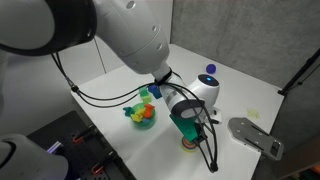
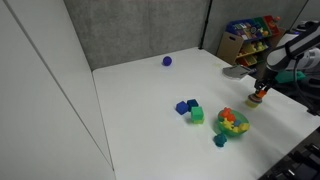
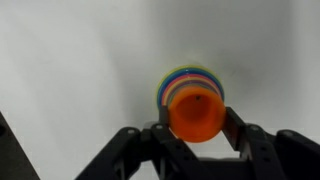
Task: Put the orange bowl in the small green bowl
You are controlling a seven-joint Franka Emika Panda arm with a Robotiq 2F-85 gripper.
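In the wrist view my gripper point(image 3: 196, 128) is shut on the orange bowl point(image 3: 196, 110), one finger on each side of it. Right behind the bowl lies a round nest of coloured rims. Its outer rim is yellow, and most of it is hidden by the orange bowl. I cannot tell whether the two touch. In both exterior views the gripper point(image 1: 187, 133) point(image 2: 259, 90) points down at the white table with the orange bowl point(image 1: 188, 145) point(image 2: 257, 99) at its tips, some way above the table top.
A multicoloured toy pile point(image 1: 143, 113) point(image 2: 232, 122) lies beside the gripper. Blue and green blocks point(image 2: 192, 110) and a teal piece point(image 2: 219, 141) lie near it. A purple ball point(image 2: 167, 61) sits far back. A grey flat object point(image 1: 255, 135) lies near the table edge.
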